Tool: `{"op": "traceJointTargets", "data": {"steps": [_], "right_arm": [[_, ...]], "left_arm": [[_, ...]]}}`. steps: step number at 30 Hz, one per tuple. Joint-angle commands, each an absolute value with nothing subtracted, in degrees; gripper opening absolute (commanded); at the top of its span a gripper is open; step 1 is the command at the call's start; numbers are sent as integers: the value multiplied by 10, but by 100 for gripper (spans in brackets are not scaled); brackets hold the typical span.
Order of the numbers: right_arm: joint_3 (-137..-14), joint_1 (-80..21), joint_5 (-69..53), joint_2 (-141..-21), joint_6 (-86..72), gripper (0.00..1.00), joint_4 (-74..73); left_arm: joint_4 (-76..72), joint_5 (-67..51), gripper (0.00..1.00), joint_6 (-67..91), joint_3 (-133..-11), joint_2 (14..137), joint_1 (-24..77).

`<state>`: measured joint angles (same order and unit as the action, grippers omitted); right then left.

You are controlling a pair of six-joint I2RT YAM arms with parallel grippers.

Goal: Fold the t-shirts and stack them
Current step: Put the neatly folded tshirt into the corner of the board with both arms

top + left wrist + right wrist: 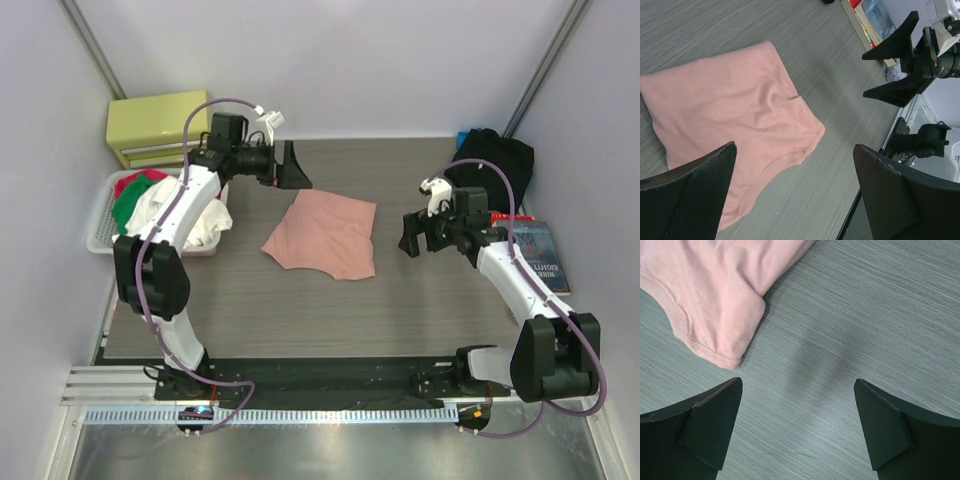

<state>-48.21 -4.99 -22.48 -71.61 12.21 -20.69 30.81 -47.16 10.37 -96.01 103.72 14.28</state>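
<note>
The salmon-pink t-shirt (325, 235) lies folded flat in a rough square at the table's middle, also seen in the left wrist view (725, 110) and, as one hem corner, in the right wrist view (715, 290). A black bag sits at the back right corner. My left gripper (290, 168) hovers open above the table just behind the pink shirt's back left corner (794, 150), holding nothing. To the right of the pink shirt, my right gripper (412, 235) is open over bare table (798, 381), apart from the cloth.
A white basket (100, 235) with red, green and white clothes stands at the left edge. Behind it is a yellow-green box (155, 125). A book (545, 255) lies at the right edge beside the right arm.
</note>
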Motion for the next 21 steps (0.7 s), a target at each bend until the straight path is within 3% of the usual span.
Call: {"op": "traceJointTargets", "data": {"steps": [1,5,7,12,21], "right_arm": [[-479,-42,-241,-689,135,100,-188],[-479,-41,-218,-700,124,100,-172],[-478,-42,-195,-708,111,100,-154],[-479,-48,-146,-694,76,100,-107],[-454,-49,-111,-670,75,100,-91]], "left_arm": [[303,-436,100,120,-926,932,146],[182,-163,100,87,-803,834,162],[199,-55,100,42,-797,835,196],[246,-83,100,32,-808,859,200],[240,-9,100,4,-801,826,200]]}}
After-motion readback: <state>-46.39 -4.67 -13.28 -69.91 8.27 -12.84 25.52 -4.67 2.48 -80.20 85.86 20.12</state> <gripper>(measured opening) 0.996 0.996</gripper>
